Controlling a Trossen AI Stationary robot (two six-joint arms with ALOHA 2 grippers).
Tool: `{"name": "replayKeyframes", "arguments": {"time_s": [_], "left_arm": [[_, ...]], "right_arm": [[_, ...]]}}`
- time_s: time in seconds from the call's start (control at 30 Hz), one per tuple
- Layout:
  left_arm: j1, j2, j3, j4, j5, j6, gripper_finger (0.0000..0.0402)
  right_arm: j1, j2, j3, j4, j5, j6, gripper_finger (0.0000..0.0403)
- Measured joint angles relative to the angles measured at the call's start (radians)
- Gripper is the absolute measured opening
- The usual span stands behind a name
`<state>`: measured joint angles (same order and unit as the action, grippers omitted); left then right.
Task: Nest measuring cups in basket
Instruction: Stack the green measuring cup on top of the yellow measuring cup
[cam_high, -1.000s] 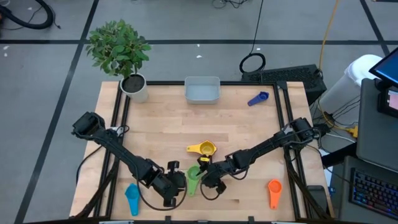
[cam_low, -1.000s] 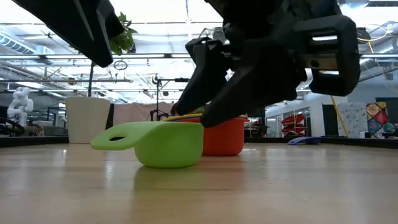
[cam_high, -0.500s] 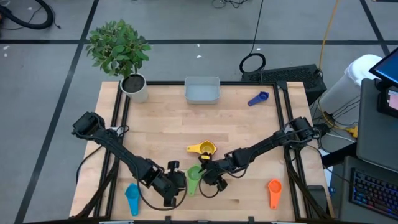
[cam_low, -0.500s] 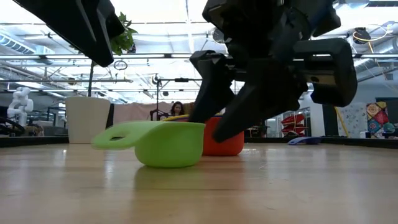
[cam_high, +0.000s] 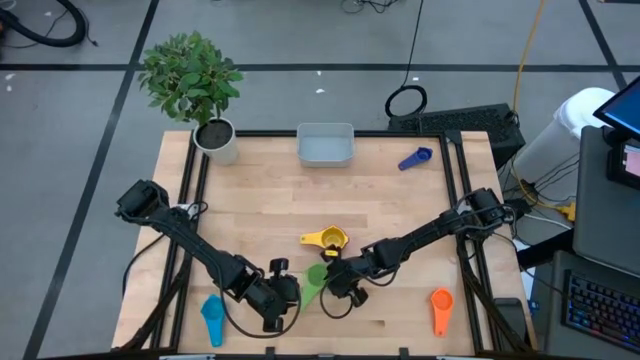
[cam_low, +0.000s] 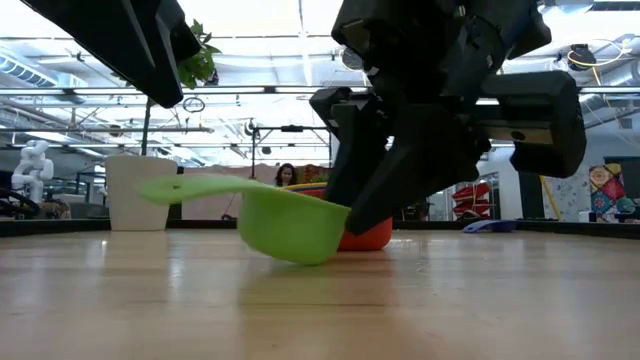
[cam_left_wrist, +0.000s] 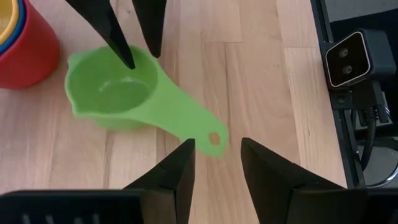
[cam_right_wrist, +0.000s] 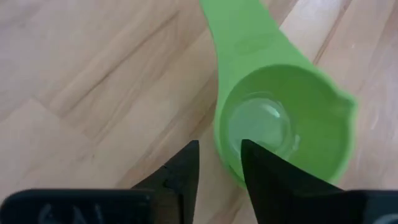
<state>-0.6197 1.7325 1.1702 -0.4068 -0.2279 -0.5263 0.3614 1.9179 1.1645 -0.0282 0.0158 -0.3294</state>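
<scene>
The green measuring cup (cam_high: 316, 276) sits near the table's near edge, tipped, with its handle (cam_low: 190, 188) raised. My right gripper (cam_right_wrist: 219, 146) straddles the bowl's wall and is closing on it. My left gripper (cam_left_wrist: 217, 149) is open, slanting down, its fingertips above the green handle's free end (cam_left_wrist: 213, 137) without touching. Just behind stands a red cup (cam_left_wrist: 28, 53) with yellow and blue cups nested inside. The pale basket (cam_high: 325, 144) sits at the far edge. My right gripper is closing on the green cup's bowl wall (cam_right_wrist: 229, 163) on the side away from the handle, one finger (cam_left_wrist: 124, 53) inside the bowl and one outside. The fingers slant down from above. The cup is tilted, handle end up, its rounded bottom (cam_low: 300, 255) low at the table.
A light blue cup (cam_high: 212, 318) lies near the front left corner, an orange cup (cam_high: 441, 305) at front right, and a dark blue cup (cam_high: 415, 158) at far right beside the basket. A potted plant (cam_high: 218, 140) stands at the far left corner.
My right gripper has lowered onto the green cup and is closing on its wall. The cup, flat on the table before, has tipped: its handle end has risen while its bottom stays low. My left gripper has kept still.
</scene>
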Motion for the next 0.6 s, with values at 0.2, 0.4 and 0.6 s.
{"name": "replayKeyframes", "arguments": {"time_s": [0.2, 0.4, 0.6], "left_arm": [[0.000, 0.000, 0.000, 0.000, 0.000, 0.000, 0.0131], [0.000, 0.000, 0.000, 0.000, 0.000, 0.001, 0.0132], [0.000, 0.000, 0.000, 0.000, -0.001, 0.003, 0.0131]], "right_arm": [[0.003, 0.000, 0.000, 0.005, -0.017, 0.001, 0.0087], [0.005, 0.000, 0.000, 0.012, 0.037, -0.015, 0.0040], [0.005, 0.000, 0.000, 0.010, 0.039, -0.002, 0.0004]]}}
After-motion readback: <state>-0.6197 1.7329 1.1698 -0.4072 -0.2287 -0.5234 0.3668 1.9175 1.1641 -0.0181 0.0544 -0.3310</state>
